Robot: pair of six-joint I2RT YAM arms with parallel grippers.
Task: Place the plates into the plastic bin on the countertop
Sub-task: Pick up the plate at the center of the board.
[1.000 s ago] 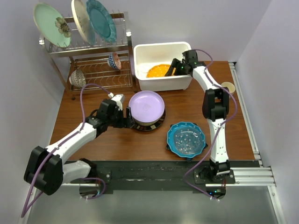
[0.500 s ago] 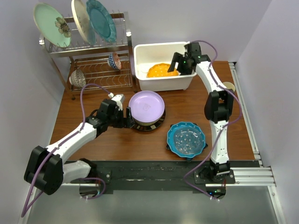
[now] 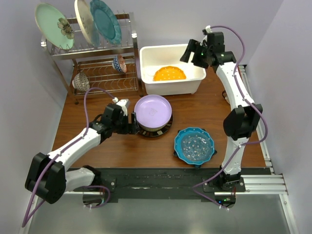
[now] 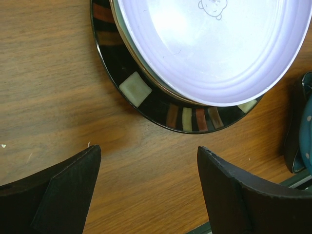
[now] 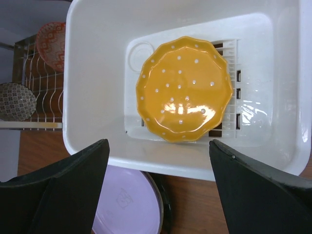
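Nearest the arm bases, the blue scalloped plate [image 3: 195, 145] rests on a black dish on the worktop [image 4: 48, 73], off to the right of the left gripper [image 4: 148, 152]. That gripper, jaws wide and empty, sits low just short of the lilac plate [image 4: 214, 44], which is stacked on the dark-rimmed plate [image 4: 146, 100]. The risk is pinching both rims at once, or shoving the stack along instead of catching the lilac edge. Farther back, the right gripper [image 5: 158, 144] hangs wide and empty above the white bin [image 5: 92, 73] — the orange dotted plate [image 5: 184, 87] lies flat directly below it, so a plate dropped from height could crack against it.
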